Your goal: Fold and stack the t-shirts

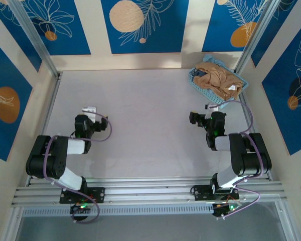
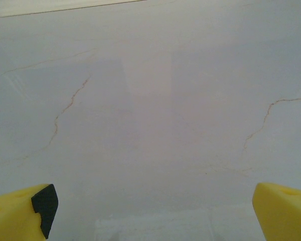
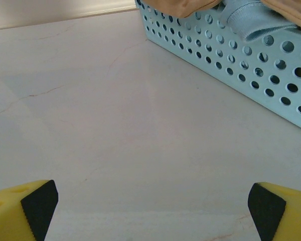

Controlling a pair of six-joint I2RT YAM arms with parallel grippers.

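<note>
With left pincer (image 2: 153, 207) and right pincer (image 3: 151, 203) both released, reach right into basket (image 3: 231, 60), pinching tan-orange t-shirt (image 1: 215, 78) high.

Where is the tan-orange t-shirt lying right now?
In the top view the tan-orange t-shirt lies crumpled inside the light blue basket, at the far right corner of the table.

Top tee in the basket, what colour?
Tan-orange. The tee lies bunched in the light blue basket; it shows best in the top external view.
</note>
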